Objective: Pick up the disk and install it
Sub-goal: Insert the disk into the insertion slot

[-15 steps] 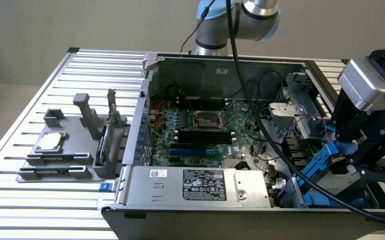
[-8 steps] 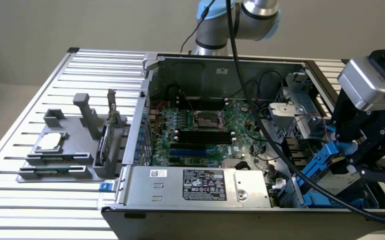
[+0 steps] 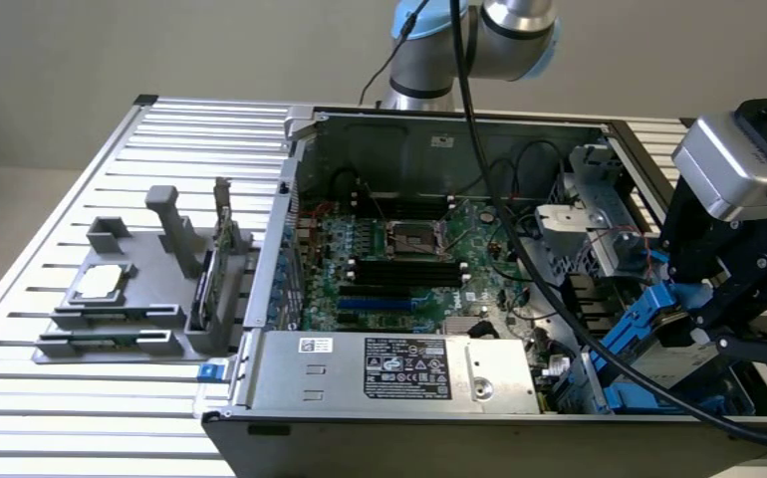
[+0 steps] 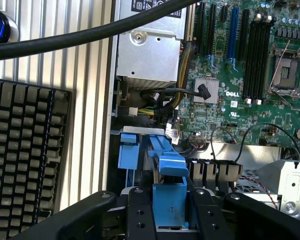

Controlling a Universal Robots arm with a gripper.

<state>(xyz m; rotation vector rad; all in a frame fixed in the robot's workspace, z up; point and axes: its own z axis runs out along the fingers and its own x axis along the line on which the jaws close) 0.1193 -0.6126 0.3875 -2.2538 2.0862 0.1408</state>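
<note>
The disk (image 3: 652, 334), a flat drive edged with blue carrier rails, is tilted over the drive bay at the front corner of the open computer case (image 3: 307, 179), on the exterior view's right. My gripper (image 3: 718, 299) is shut on it from above. In the wrist view the blue carrier end (image 4: 169, 200) sits clamped between my two black fingers (image 4: 140, 212), and its blue rail (image 4: 160, 147) reaches toward the bay beside the motherboard. Most of the drive's metal body is hidden behind the gripper.
The case holds the motherboard (image 3: 397, 249) and the silver power supply (image 3: 397, 368). A black cable (image 3: 543, 289) runs across the case to my wrist. A grey fixture (image 3: 118, 319) with a small chip (image 3: 102, 282) and a green card (image 3: 231, 239) stands on the slatted table. A keyboard (image 4: 20, 160) lies outside the case.
</note>
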